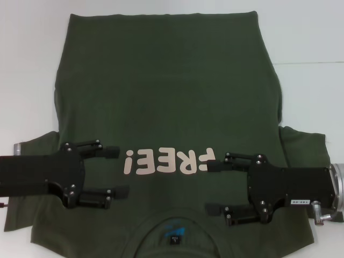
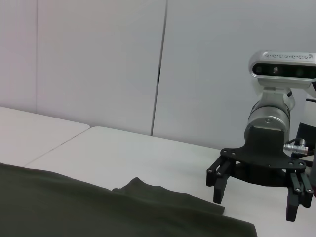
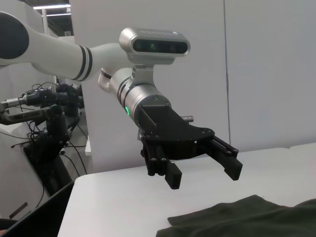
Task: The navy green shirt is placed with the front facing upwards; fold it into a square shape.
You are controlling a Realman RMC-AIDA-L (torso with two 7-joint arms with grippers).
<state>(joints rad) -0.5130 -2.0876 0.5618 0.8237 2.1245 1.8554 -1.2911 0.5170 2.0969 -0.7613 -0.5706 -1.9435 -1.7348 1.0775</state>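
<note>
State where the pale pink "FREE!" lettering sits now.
In the head view, the pale pink "FREE!" lettering lies on the dark olive-green cotton shirt, between the open left gripper and open right gripper.

White counter [image 1: 312, 48]: matte, plain, bare surface showing along far edge and both far corners in head view. Second white counter [image 2: 29, 133] butted alongside in left wrist view, narrow seam between the two. Pale wall panels [image 2: 98, 59] behind counter, dark vertical joint between panels. Right wrist view: black stand with tangled cables [image 3: 49, 133] beyond counter's edge, against white partition; ceiling strip light [image 3: 52, 7] at upper corner of room behind it.
</note>
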